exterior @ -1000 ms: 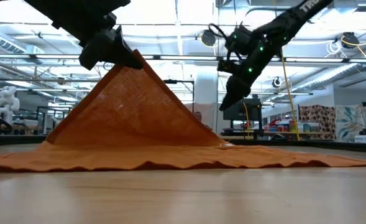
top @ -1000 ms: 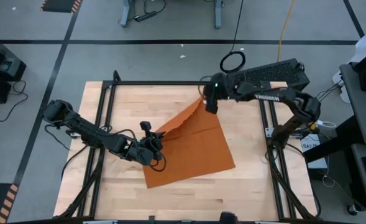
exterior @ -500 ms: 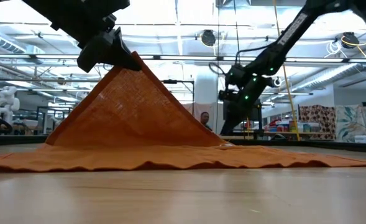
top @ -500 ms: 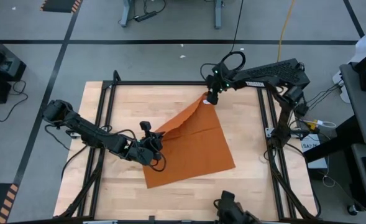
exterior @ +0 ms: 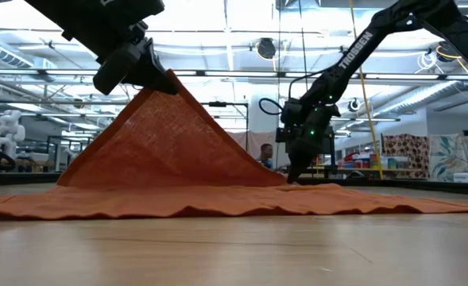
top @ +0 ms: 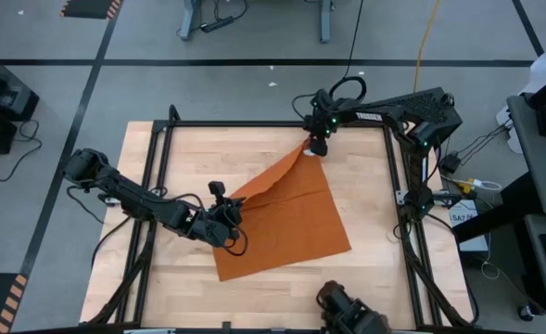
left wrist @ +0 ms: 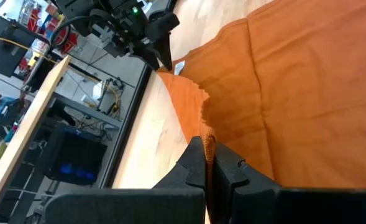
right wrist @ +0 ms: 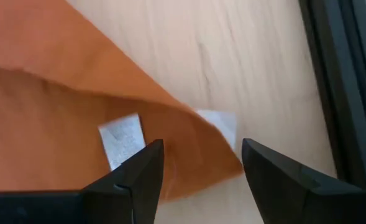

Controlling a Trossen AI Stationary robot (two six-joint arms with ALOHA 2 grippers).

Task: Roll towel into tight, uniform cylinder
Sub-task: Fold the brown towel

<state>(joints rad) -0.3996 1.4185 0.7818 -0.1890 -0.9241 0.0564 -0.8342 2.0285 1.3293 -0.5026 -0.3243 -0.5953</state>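
The rust-orange towel (top: 291, 218) lies spread on the wooden table, with its left corner raised into a tent (exterior: 178, 135). My left gripper (top: 228, 219) is shut on that raised corner, above the table. My right gripper (top: 317, 146) stands open, low over the towel's far corner (right wrist: 189, 134), pointing steeply down. One finger is on each side of the corner, where a white tag (right wrist: 122, 142) shows. I cannot tell whether its fingers touch the cloth. My left gripper pinches the towel's raised left corner (left wrist: 202, 127) between its two shut fingers, at the cloth's edge. The fingers come slanting down from the table's left. The cloth hangs from them in a taut slope (exterior: 194, 127), and the rest of the towel lies on the table.
Black frame rails (top: 254, 124) run along the table's far, left and right sides. A dark device (top: 347, 314) sits at the near edge. Bare wood (top: 175, 269) lies near and left of the towel. Beyond the table a person (exterior: 265, 155) shows in the room.
My right gripper has come down toward the towel's far corner and tipped to point more steeply down, staying open. The towel and the left gripper have kept still.
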